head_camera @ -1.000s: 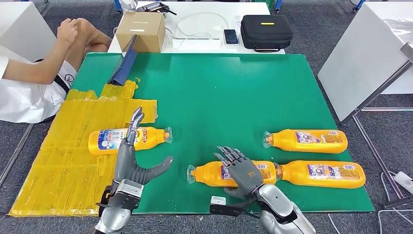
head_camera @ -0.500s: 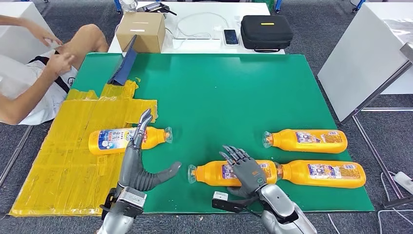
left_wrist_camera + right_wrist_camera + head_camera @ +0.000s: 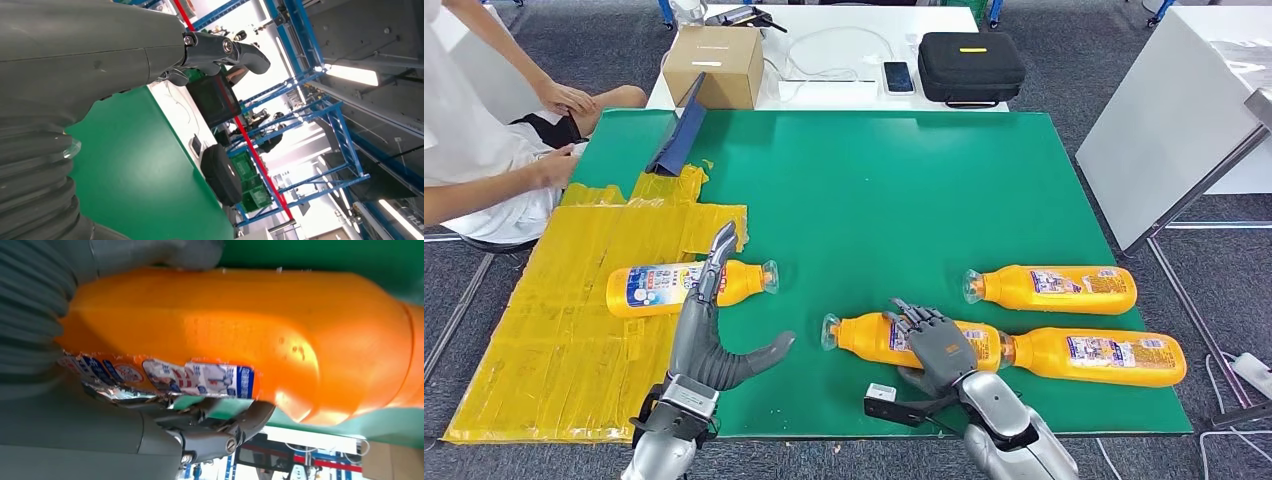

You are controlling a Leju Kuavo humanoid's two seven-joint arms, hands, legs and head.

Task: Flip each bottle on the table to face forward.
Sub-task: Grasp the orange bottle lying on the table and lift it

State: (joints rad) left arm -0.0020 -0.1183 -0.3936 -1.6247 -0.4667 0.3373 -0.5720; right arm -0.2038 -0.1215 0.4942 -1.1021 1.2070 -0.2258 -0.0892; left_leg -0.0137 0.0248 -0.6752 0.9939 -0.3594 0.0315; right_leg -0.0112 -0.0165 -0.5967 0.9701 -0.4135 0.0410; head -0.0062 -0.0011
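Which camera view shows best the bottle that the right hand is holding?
The head view: the whole held bottle lies there on the green table, the right hand over its middle. The right wrist view shows its orange body and label close up. The left wrist view shows a glimpse of a clear cap.

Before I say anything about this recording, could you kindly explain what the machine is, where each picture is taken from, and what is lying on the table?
This is a humanoid robot with two silver arms, each ending in a many-fingered hand. The wide picture is its own head view, looking down at a green table. The other two come from cameras at its wrists, so they look turned and very close.

Four orange bottles lie on their sides. One rests on the yellow taped patch, by the left hand, which is spread and holds nothing. The right hand grips the middle bottle; the right wrist view shows that bottle up close. Two more bottles lie to the right.

A person sits at the far left corner. Beyond the table stand a cardboard box and a black case.
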